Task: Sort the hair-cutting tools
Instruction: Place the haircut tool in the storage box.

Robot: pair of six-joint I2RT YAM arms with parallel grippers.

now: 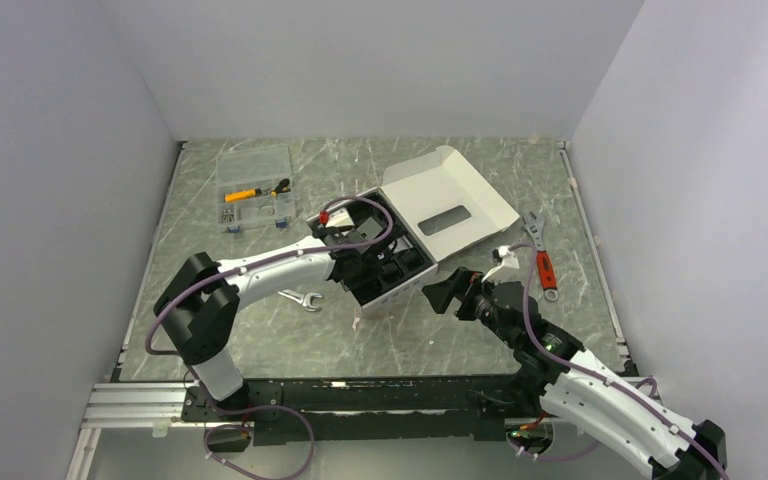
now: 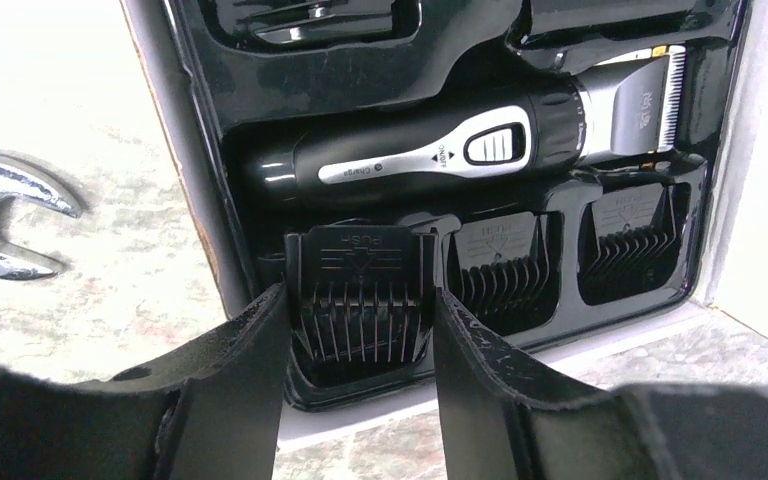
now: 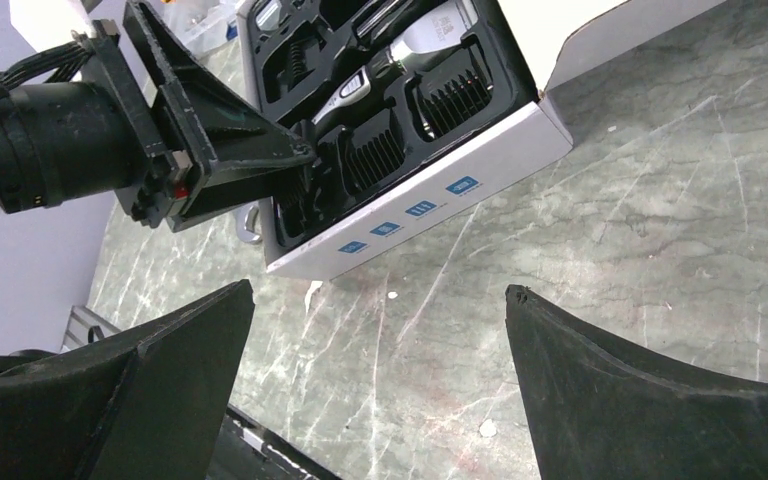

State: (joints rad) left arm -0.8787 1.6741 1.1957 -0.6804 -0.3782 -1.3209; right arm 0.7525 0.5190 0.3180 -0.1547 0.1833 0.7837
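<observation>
Hovering nearest me, the right hand (image 3: 378, 290) is released, its fingers spread wide over bare desk (image 3: 660, 200), just short of the white box (image 3: 430, 190) and touching nothing. A silver wrench (image 1: 303, 300) lies on the desk beside the box's left wall.

Further in, the left hand (image 2: 358, 300) reaches over the box's left edge into the black tray (image 2: 200, 100). It looks clenched on a comb attachment (image 2: 360, 270), with a finger flush against each side. That comb sits in the leftmost of three pockets along the tray's near row, and it stands higher than the two other combs (image 2: 497, 255) seated beside it, so I judge it is not fully home. Just behind it the clipper (image 2: 440, 150) lies lengthwise in its own recess.

My worry is the fit. If I press down while the comb is askew, its teeth could catch on the pocket rim and jam, or its top edge could nudge the clipper. Nothing pins the box, so a hard push could slide or tip it. My fingers fill the pocket sides too, and pulling out carelessly could drag the comb or the tray up with them.

Beyond lie the open lid (image 1: 450, 205), a red-handled wrench (image 1: 544, 268) to its right, and a clear organiser (image 1: 253, 188) at the far left.
</observation>
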